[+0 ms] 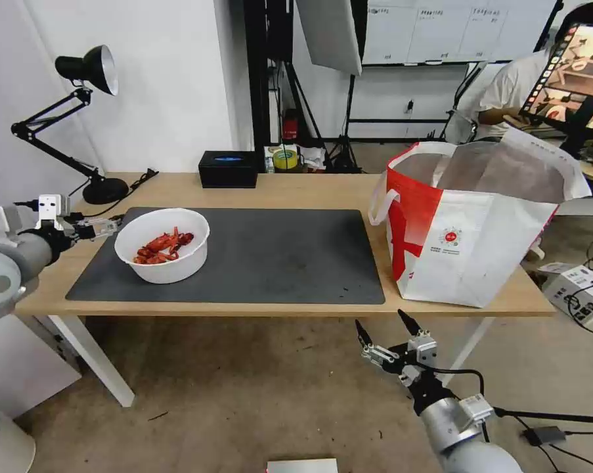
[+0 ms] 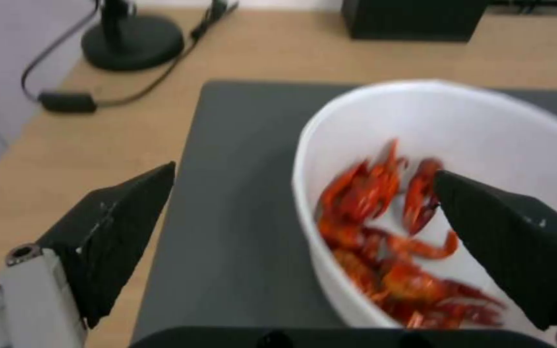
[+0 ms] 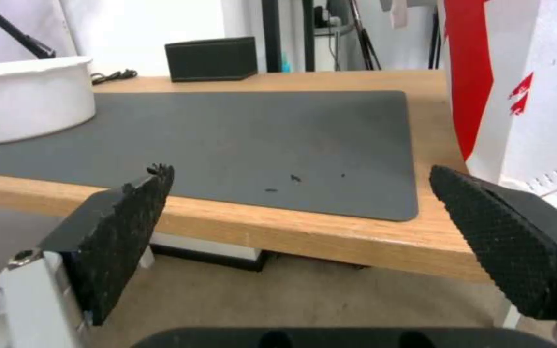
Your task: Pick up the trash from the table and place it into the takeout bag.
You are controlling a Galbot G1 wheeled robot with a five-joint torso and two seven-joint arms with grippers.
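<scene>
A white round bowl [image 1: 163, 244] of red crayfish shells [image 1: 162, 247] sits on the left part of the dark grey mat [image 1: 257, 256], which lies across the light-wood worktop [image 1: 296, 189]. The left gripper [image 1: 101, 227] hangs just beside the bowl's left rim, over the mat's left edge, its jaws spread wide and holding nothing. From its wrist camera the bowl [image 2: 459, 159] stands right ahead, with one black finger [image 2: 117, 232] over the bare wood left of the mat and the other in front of the shells [image 2: 388, 232].

The takeout bag [image 1: 473, 243], white with red side panels and a small round red logo, stands upright at the right end of the worktop, mouth open and silver lining showing. The right gripper [image 1: 383, 335] is off the worktop, below its near edge and over the floor, near the bag's lower left corner; its jaws are released and bare.

At the far left a black desk lamp [image 1: 86, 112] stands on the worktop, and a black rectangular box [image 1: 228, 169] rests along the far edge. A few dark specks lie on the mat's near right part.
</scene>
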